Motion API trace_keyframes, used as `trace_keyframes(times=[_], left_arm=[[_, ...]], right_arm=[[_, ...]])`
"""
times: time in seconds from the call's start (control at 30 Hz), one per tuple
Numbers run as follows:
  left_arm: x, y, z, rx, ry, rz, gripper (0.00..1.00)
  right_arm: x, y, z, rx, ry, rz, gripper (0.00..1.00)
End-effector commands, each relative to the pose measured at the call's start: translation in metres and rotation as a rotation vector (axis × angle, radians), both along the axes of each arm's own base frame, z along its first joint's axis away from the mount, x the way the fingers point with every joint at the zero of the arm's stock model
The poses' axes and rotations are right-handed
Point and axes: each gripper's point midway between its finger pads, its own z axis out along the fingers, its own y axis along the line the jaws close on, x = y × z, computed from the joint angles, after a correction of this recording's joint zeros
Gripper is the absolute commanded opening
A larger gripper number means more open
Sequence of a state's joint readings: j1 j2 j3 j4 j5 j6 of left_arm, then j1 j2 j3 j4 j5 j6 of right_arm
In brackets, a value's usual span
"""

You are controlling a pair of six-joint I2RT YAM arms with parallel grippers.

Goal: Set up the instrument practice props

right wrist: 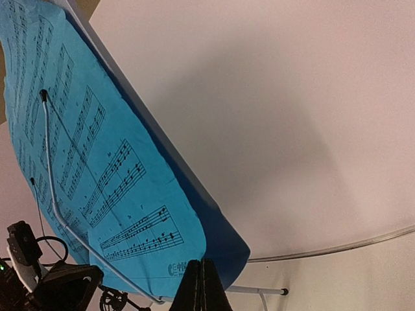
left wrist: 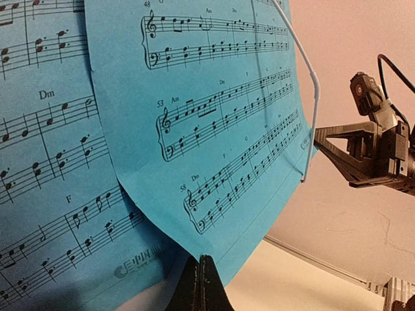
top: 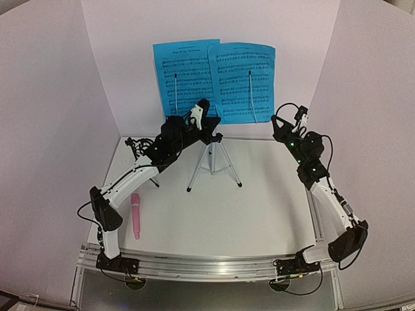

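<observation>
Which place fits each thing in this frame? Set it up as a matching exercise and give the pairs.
Things:
1 pink microphone
2 sheet music
3 stand tripod
4 right gripper

Places:
A just off the sheets' right edge
B lying flat by the left arm
C upright at the very back
D standing on spread legs, centre

Pairs: 1-B, 2-C, 3-D, 4-A
</observation>
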State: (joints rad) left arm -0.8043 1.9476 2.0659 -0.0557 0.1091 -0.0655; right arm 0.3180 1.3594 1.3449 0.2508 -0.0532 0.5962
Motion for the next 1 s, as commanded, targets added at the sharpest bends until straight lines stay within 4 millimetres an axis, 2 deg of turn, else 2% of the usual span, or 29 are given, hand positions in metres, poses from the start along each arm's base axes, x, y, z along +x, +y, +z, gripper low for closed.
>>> trace_keyframes(times=[0.0,0.33,0.57,0.97], left_arm=[[-0.006,0.020,0.051,-0.045,-0.109,0.044,0.00],[0.003,0.022,0.054,-0.023,-0.147,0.080,0.00],[0.002,0.019,0.036,0.002,-0.097,0.058,0.00],[0.002,0.014,0.020,0.042,-0.061,0.035,0.00]], right_arm=[[0.002,0.003,0.007,0.026,-0.032,0.009,0.00],[0.008,0.006,0.004,0.028,-0.025,0.016,0.00],[0.002,0.001,0.012,0.009,-0.054,-0.008,0.00],[0.001,-0.006,0.014,-0.022,-0.064,-0.050,0.00]])
